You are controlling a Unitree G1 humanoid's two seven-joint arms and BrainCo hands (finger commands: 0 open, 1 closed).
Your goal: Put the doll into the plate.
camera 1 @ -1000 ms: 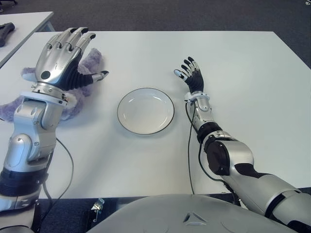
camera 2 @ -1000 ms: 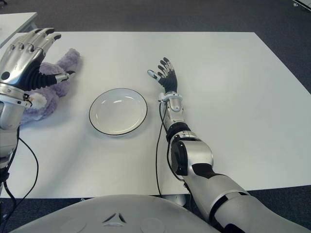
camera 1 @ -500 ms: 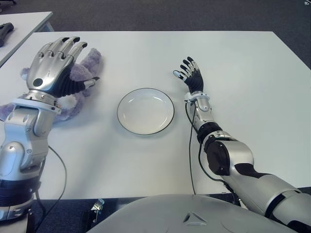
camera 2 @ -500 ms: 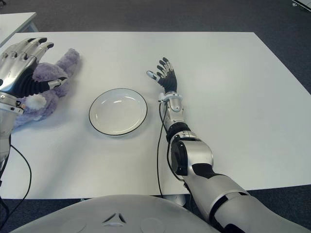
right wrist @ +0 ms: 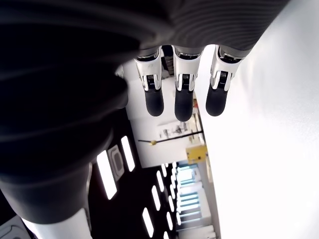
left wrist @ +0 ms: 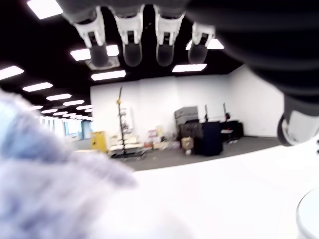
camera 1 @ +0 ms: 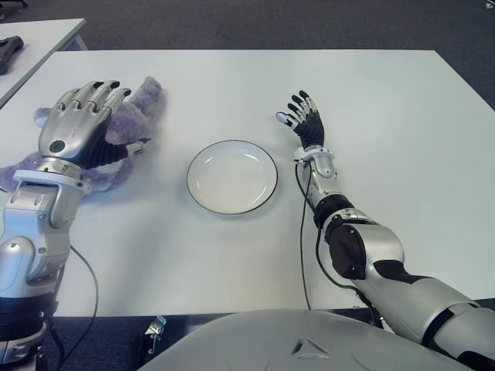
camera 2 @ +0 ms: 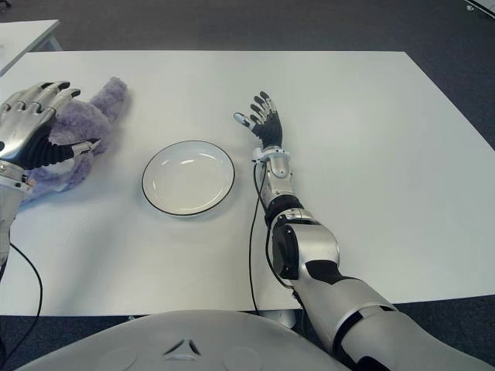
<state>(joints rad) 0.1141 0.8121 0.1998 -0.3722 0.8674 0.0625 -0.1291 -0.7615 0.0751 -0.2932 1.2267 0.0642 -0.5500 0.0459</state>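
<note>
A purple plush doll (camera 1: 145, 96) lies on the white table (camera 1: 387, 116) at the far left. My left hand (camera 1: 97, 120) is spread low over the doll's middle, palm down, and covers most of it. Its fingers (left wrist: 129, 40) are straight and open, with the doll (left wrist: 45, 189) as a purple blur just beneath. An empty white plate (camera 1: 232, 178) with a dark rim sits at the table's centre, to the right of the doll. My right hand (camera 1: 302, 120) shows open to the right of the plate, holding nothing.
A second table (camera 1: 42, 35) stands at the upper left with a dark object (camera 1: 9, 51) on it. A black cable (camera 1: 303, 232) runs along my right forearm. Dark carpet lies beyond the table's far edge.
My left hand has come down and drawn back toward me, from above the doll to low over its body. The right hand, plate and doll have stayed put.
</note>
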